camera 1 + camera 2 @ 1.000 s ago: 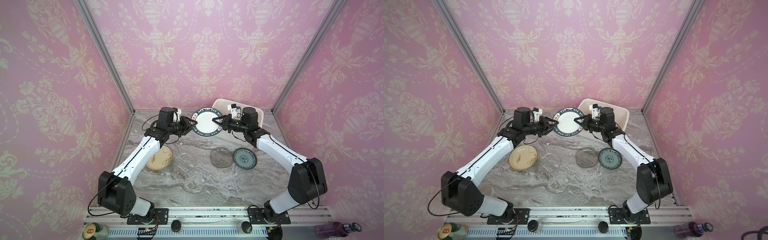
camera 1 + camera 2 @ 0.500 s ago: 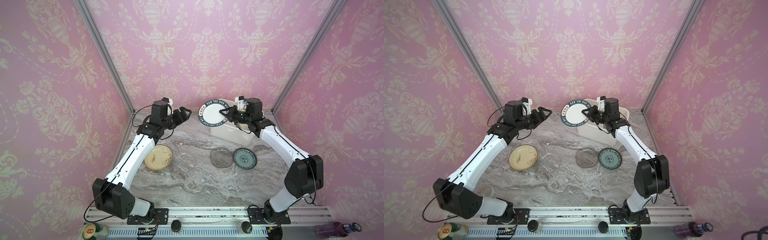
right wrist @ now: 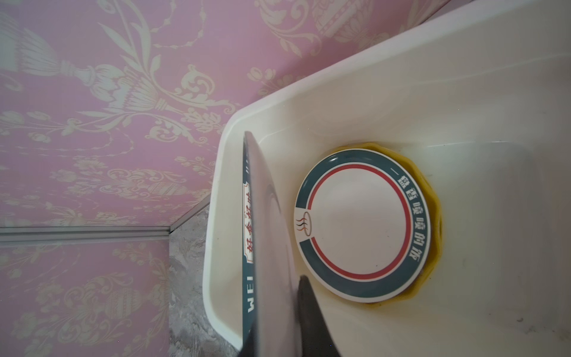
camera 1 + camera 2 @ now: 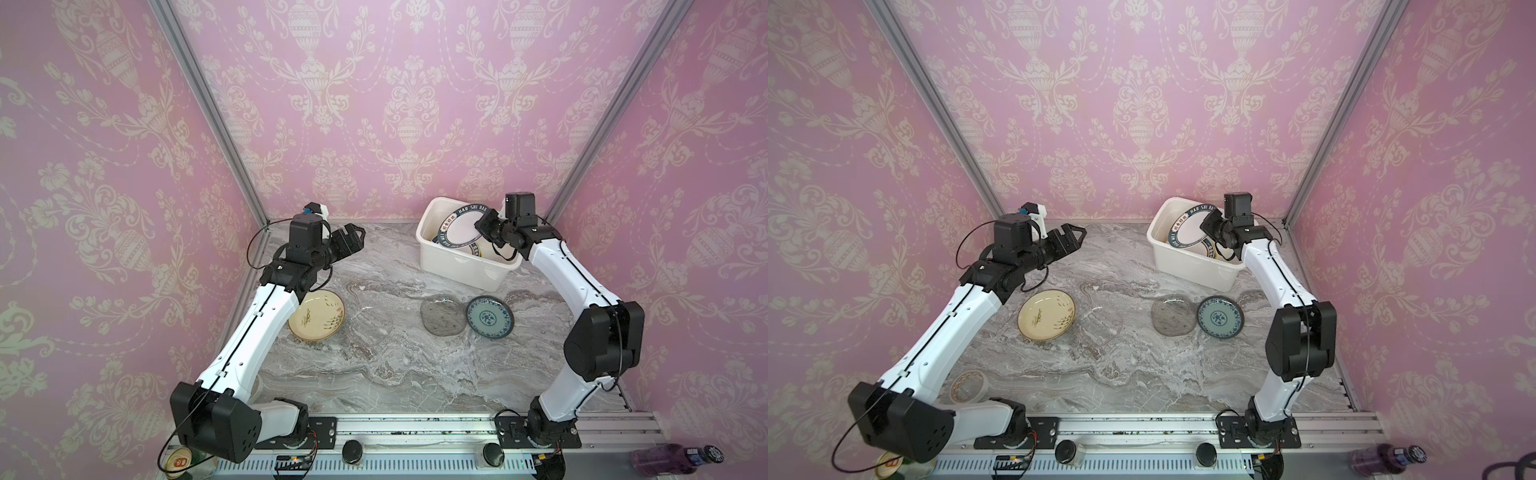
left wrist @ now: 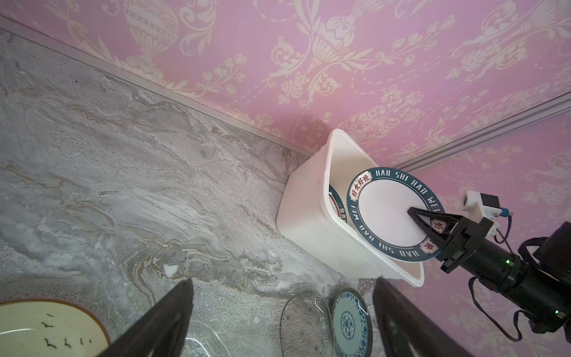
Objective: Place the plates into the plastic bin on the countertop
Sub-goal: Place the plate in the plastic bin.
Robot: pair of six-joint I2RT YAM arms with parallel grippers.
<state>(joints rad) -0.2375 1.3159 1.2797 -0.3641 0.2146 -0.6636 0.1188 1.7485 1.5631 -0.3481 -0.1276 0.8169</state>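
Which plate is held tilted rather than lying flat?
The white plate lettered HAO SHI: it alone is tilted, in the right gripper over the plastic bin.

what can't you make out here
- Right wrist view: in the plastic bin, the red-ringed plate covers most of the yellow plate.
- Both top views: the clear glass plate is a faint outline.
- Left wrist view: the held plate hides the far finger of the right gripper.
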